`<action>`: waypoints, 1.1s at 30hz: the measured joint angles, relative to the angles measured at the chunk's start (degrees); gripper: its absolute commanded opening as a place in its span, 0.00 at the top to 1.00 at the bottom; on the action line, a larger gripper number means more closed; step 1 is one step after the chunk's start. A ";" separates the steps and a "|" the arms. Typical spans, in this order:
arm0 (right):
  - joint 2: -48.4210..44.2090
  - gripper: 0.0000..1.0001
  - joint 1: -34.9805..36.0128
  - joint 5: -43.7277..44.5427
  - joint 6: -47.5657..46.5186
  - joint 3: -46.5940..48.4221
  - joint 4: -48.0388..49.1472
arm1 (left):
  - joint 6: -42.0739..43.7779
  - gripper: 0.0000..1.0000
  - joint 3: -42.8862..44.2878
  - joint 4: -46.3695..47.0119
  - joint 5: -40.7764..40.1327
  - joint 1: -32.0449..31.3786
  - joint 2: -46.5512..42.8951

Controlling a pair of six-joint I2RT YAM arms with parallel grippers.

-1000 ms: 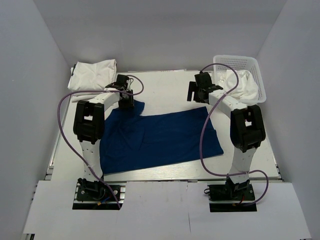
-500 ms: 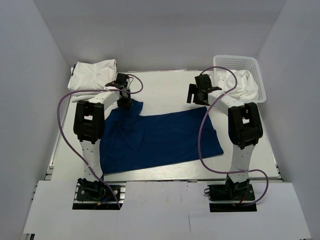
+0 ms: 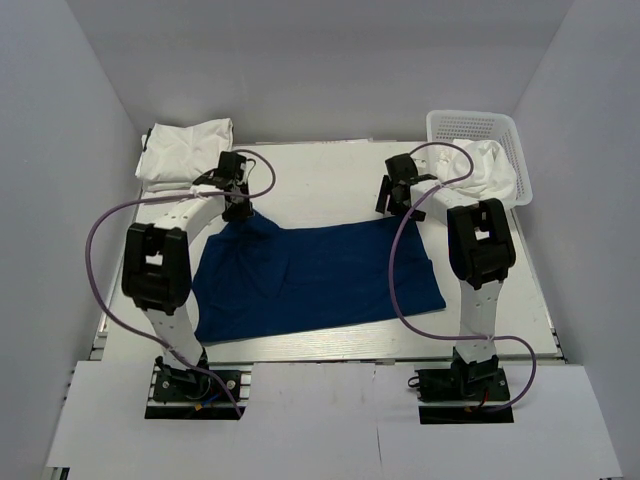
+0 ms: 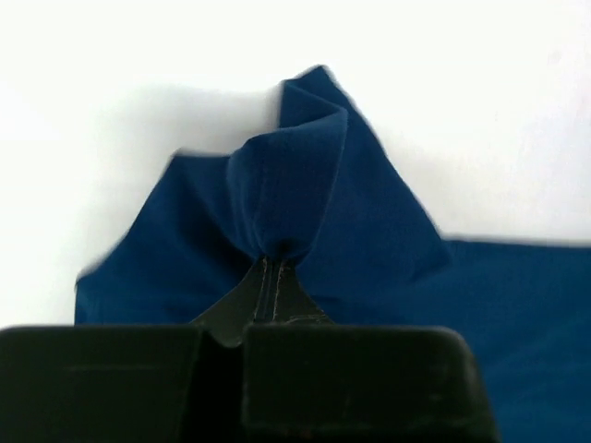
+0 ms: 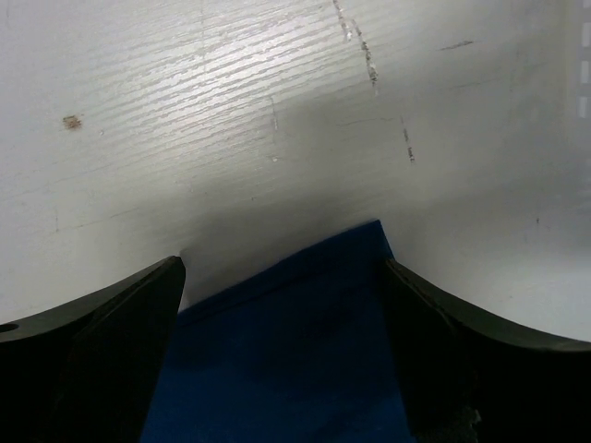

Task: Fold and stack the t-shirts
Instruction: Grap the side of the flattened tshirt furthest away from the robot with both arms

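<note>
While the royal blue t-shirt [image 3: 320,275] lies spread across the middle of the counter [image 3: 330,175], its near hem runs close to the counter's near edge, and its left half shows a few loose creases. Farther back, at the shirt's far-left corner, the left pincer [image 3: 237,205] is clamped tight on a bunched peak of blue fabric. The left wrist view shows the cloth gathered into a fold right at the fingertips and drawn up like a tent. At the far-right corner, the right pincer [image 3: 393,195] is spread wide with nothing between its fingers. In the right wrist view the shirt's blue corner lies on the counter below the gap, a finger to either side; whether the tips touch the cloth cannot be told. Beyond the arms, a pile of white t-shirts [image 3: 185,150] sits at the far left, well apart from the blue one. At the far right stands a white mesh basket [image 3: 470,125], with another white t-shirt [image 3: 490,170] bundled in it and spilling over its near rim.
</note>
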 measured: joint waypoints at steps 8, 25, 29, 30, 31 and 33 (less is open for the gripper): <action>0.09 0.29 -0.17 1.60 2.54 0.59 -2.32 | -1.53 1.00 -8.04 1.29 2.08 -0.07 -7.56; -5.46 1.00 0.15 3.91 3.32 -7.23 -0.87 | -14.12 1.00 -17.84 -1.97 -3.39 -1.57 -21.14; -10.34 1.00 0.44 4.07 3.34 -12.04 0.63 | -18.25 1.00 -19.12 -4.11 -5.14 -1.86 -25.53; -11.74 1.00 0.55 4.09 3.34 -13.11 1.01 | -19.30 1.00 -19.45 -4.72 -5.49 -1.88 -26.36; -12.90 1.00 0.59 4.09 3.37 -13.99 1.51 | -20.41 1.00 -19.89 -5.55 -5.81 -1.88 -27.19; -15.13 1.00 0.76 4.07 3.37 -15.39 2.34 | -22.51 1.00 -21.18 -7.19 -6.32 -1.90 -29.16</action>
